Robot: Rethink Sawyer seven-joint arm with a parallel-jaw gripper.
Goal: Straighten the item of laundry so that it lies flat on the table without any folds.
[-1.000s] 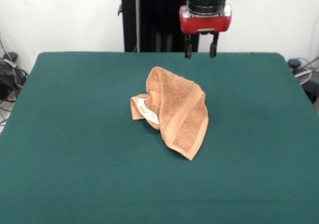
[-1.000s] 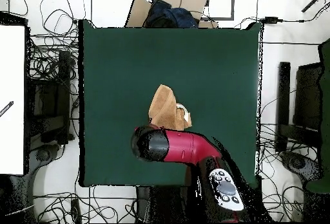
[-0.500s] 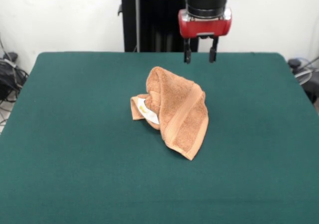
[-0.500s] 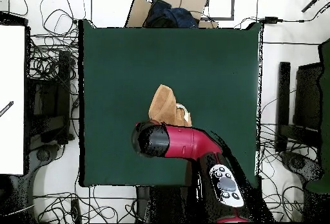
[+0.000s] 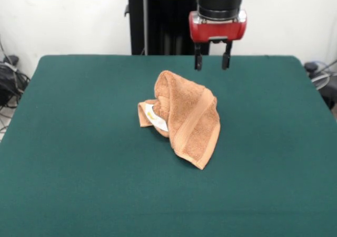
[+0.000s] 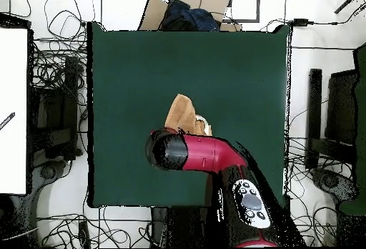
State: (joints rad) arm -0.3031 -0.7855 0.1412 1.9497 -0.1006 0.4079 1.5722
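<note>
Crumpled towel (image 5: 182,117) mid-desk (image 5: 79,158), bare green all round. Tool (image 5: 211,62) hanging just beyond its far side, fingers apart, touching nothing.

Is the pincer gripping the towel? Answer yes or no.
No: the pincer hangs open above the crumpled towel, clear of it.

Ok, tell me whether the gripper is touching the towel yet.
Apart. The front view shows the gripper open, hanging above and behind the crumpled towel, with bare green table visible between its tips and the cloth.
</note>
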